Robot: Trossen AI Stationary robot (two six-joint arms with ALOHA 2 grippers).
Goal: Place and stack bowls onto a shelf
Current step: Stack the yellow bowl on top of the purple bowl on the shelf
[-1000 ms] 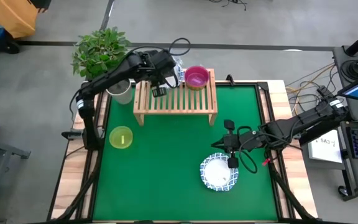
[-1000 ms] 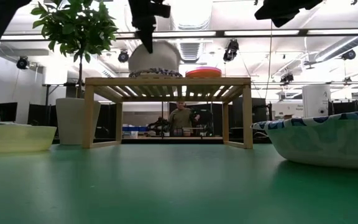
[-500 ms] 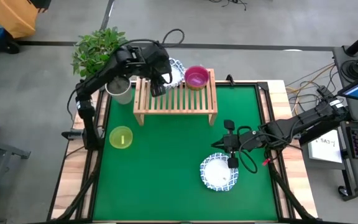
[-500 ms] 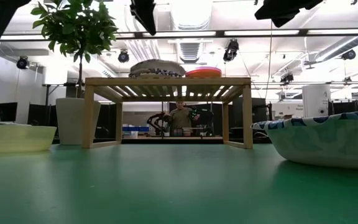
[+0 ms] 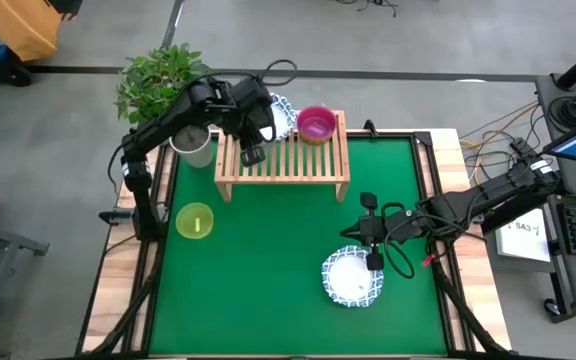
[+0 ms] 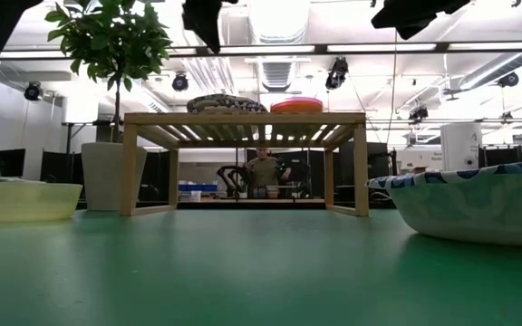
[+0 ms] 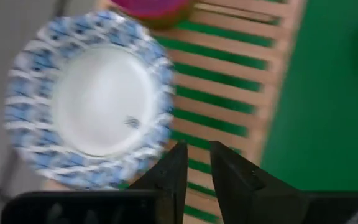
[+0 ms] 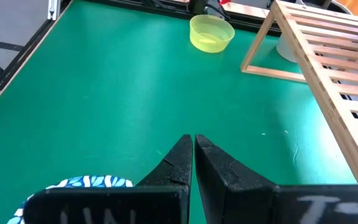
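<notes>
A white bowl with a blue-patterned rim (image 5: 281, 115) lies upright on the far part of the slatted wooden shelf (image 5: 283, 165), its far side jutting over the shelf's far edge; it also shows in the left wrist view (image 7: 98, 99). A purple bowl (image 5: 316, 124) stands beside it on the shelf. My left gripper (image 5: 252, 152) hovers above the shelf just near of the white bowl, fingers a little apart (image 7: 196, 149) and empty. A second blue-patterned bowl (image 5: 353, 278) and a yellow-green bowl (image 5: 195, 220) rest on the green mat. My right gripper (image 5: 374, 262) hangs shut (image 8: 193, 140) above the second bowl's far rim.
A potted plant (image 5: 158, 80) in a grey pot (image 5: 193, 148) stands off the shelf's far left corner. The green mat (image 5: 268, 280) lies open between the shelf and the near edge. A person shows far behind the shelf in the low view (image 6: 263, 170).
My left gripper held the white bowl tipped up on the shelf, then let go of it. The bowl has dropped flat onto the slats. The gripper has risen and drawn back a little toward the table's near edge.
</notes>
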